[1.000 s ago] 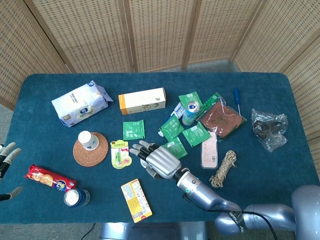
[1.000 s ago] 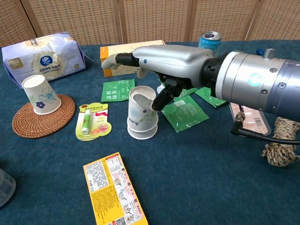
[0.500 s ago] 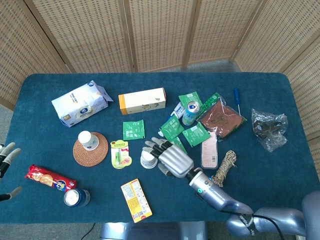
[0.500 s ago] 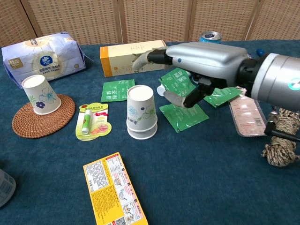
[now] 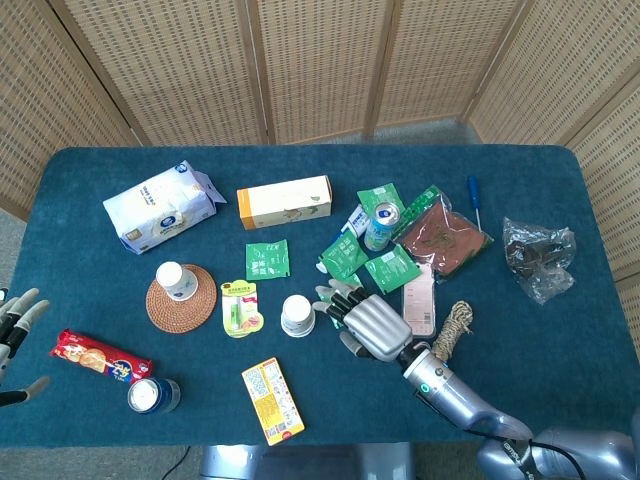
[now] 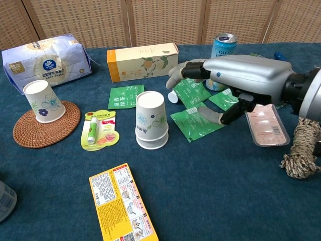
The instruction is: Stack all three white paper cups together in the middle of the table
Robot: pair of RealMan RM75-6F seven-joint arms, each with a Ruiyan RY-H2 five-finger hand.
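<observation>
Two white paper cups (image 6: 150, 120) stand nested, mouths down, at the table's middle, seen from above as the nested cups (image 5: 296, 315). The third white cup (image 6: 42, 102) sits mouth down on a round woven coaster (image 6: 30, 133) at the left; the head view shows this cup (image 5: 171, 281) on the coaster (image 5: 190, 308). My right hand (image 6: 235, 83) hovers to the right of the nested pair, fingers spread, holding nothing; from above the right hand (image 5: 372, 325) is clear of the cups. My left hand (image 5: 14, 325) shows at the lower left edge, fingers apart and empty.
A tissue pack (image 6: 47, 57) and an orange-and-white box (image 6: 143, 60) lie at the back. A lip balm card (image 6: 99, 129), a yellow box (image 6: 120, 206) and green sachets (image 6: 195, 120) surround the pair. A drink can (image 6: 223, 45), a rope coil (image 6: 301, 150) and a flat sealed packet (image 6: 263, 125) lie to the right.
My right hand has let go of the nested cups and drawn back to the right. The pair stays standing where it was; the left hand has barely moved.
</observation>
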